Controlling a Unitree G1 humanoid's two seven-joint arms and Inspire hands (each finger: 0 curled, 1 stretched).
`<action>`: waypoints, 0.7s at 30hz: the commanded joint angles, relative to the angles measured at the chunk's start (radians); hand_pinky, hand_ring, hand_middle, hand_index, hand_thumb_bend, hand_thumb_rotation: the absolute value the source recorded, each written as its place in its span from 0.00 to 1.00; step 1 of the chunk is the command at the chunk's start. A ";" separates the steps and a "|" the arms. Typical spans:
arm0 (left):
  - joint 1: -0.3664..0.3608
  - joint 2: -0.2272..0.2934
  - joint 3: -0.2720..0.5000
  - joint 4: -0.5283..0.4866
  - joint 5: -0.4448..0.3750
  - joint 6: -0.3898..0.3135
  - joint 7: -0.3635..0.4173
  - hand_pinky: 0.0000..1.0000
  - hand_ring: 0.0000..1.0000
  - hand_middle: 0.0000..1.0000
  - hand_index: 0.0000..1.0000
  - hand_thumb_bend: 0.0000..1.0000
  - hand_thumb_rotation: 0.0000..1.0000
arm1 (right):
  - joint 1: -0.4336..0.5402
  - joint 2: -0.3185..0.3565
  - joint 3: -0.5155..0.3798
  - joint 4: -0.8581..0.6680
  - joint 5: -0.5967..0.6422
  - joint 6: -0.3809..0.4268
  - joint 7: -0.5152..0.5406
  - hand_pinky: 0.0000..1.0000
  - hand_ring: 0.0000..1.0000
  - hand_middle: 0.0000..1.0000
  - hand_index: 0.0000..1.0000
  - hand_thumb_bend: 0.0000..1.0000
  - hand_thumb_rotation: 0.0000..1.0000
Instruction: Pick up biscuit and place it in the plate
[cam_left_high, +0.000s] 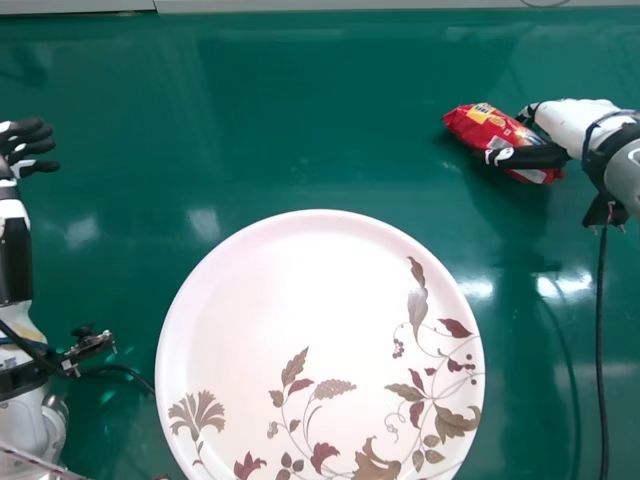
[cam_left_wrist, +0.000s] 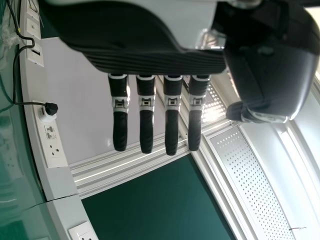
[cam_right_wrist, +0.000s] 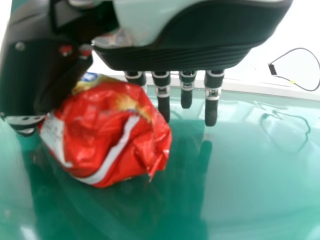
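The red biscuit packet (cam_left_high: 478, 124) lies on the green table (cam_left_high: 300, 120), right of and beyond the plate (cam_left_high: 290, 265); its long axis slants far-left to near-right; the right hand (cam_left_high: 535, 157) straddles it, fingers straight; the left hand (cam_left_high: 30, 147), far left, is open.

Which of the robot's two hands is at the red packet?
The right hand, on the head view's right: the red packet sits between its thumb and fingers. The left hand is well away, at the view's left edge.
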 joint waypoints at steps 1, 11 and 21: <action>0.021 -0.006 0.004 0.000 -0.004 -0.002 0.000 0.55 0.67 0.69 0.70 0.31 0.60 | 0.030 0.030 0.038 0.047 -0.009 -0.012 0.020 0.78 0.85 0.88 0.86 0.94 0.31; 0.016 0.009 0.012 0.024 -0.013 -0.033 -0.003 0.55 0.65 0.68 0.68 0.29 0.58 | -0.041 0.057 0.116 0.198 -0.058 -0.042 -0.026 0.36 0.44 0.56 0.70 0.55 0.01; 0.014 0.012 0.014 0.037 -0.018 -0.052 -0.003 0.54 0.65 0.67 0.68 0.30 0.60 | -0.066 0.048 0.174 0.264 -0.112 -0.105 -0.167 0.42 0.42 0.50 0.52 0.51 0.00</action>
